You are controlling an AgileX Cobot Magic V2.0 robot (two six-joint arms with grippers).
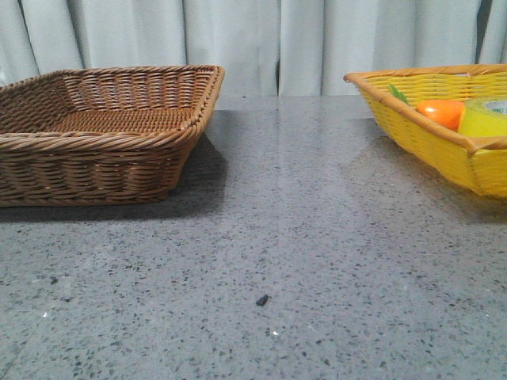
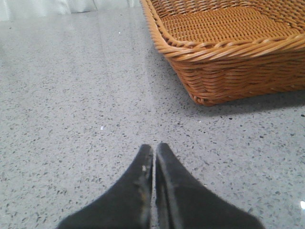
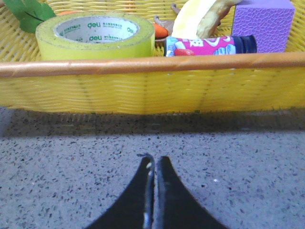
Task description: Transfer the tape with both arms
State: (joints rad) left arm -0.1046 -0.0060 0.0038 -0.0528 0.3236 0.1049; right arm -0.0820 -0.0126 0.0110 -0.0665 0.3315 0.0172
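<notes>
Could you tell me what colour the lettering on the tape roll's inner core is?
Green, on the white core of the tape; it shows best in the right wrist view.

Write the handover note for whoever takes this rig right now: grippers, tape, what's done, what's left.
Left gripper: shut, empty, low over the table near the brown wicker basket.
Right gripper: shut, empty, over the table just outside the yellow basket.
Tape: lying flat in the yellow basket, beside an orange carrot-like item, a pink printed bottle and a purple block.
Done: nothing visible; tape untouched.
Left: the whole transfer. Likely the right gripper opens and picks the tape, then passes it to the left. The brown basket shows nothing inside; probably the destination.
</notes>
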